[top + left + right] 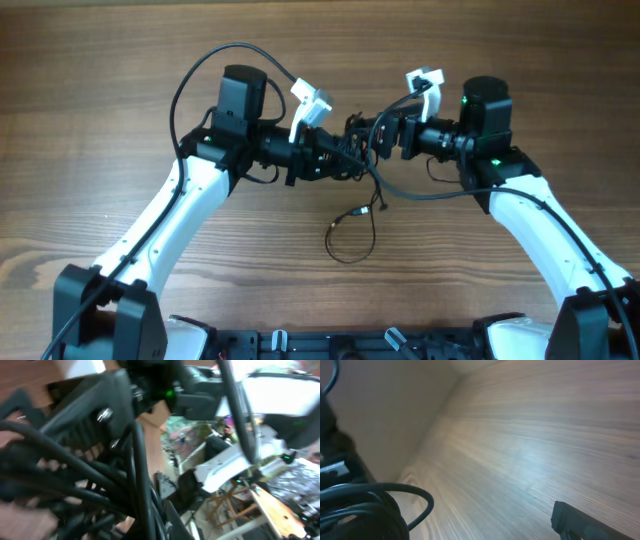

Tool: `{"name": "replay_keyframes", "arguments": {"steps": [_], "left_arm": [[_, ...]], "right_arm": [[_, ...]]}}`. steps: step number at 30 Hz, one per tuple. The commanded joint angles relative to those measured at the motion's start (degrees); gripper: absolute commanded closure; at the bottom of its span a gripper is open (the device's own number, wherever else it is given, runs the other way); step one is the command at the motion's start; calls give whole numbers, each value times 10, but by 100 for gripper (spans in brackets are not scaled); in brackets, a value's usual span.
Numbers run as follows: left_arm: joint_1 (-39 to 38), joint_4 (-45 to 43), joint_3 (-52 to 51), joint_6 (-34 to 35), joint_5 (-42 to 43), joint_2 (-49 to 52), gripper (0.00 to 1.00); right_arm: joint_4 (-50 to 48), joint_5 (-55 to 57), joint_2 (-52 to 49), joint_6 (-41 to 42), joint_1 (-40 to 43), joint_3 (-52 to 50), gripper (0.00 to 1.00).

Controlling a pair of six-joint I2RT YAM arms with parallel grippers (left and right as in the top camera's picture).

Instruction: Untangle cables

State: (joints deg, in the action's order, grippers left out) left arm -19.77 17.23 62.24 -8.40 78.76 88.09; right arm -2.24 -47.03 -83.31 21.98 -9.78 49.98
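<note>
The cables (358, 143) are a black clump held in the air between my two grippers at the table's middle. One thin cord hangs down from it into a loose loop (350, 245) on the wood, with a small plug end (358, 212). My left gripper (343, 152) is shut on the clump. In the left wrist view the cords (140, 485) fill the left and middle of the frame. My right gripper (379, 136) is right against the clump from the other side. In the right wrist view its jaws (485, 525) are apart, with a bundle of cords (360, 515) at the lower left.
The wooden table (500, 60) lies under both arms. Thicker black arm wires (215, 55) (430, 195) arc over the left arm and sag below the right wrist. The robot base sits along the front edge (330, 345).
</note>
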Motion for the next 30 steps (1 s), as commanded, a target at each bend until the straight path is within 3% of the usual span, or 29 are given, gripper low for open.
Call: {"name": "replay_keyframes", "arguments": {"steps": [1,7,12,15,17,23,30], "left_arm": [[-18,8,-4,3,116,-20,96],[-9,8,-4,3,102,-20,96],[-6,0,-4,2,23,-20,96],[-9,-37,-4,1,35,-20,96],[-10,-70,-4,1,93,-20,96],[-16,-77,-4,29,116,-21,96],[-40,-81,-4,29,115,-21,96]], "right_arm": [[4,236,-19,71,101,3,0],[18,131,-19,50,201,3,0],[6,-108,-19,-98,225,3,0],[10,-223,-19,-192,218,2,0],[10,-304,-19,-252,212,2,0],[-14,-455,-19,-337,206,2,0],[-43,-405,-31,-310,148,2,4]]}}
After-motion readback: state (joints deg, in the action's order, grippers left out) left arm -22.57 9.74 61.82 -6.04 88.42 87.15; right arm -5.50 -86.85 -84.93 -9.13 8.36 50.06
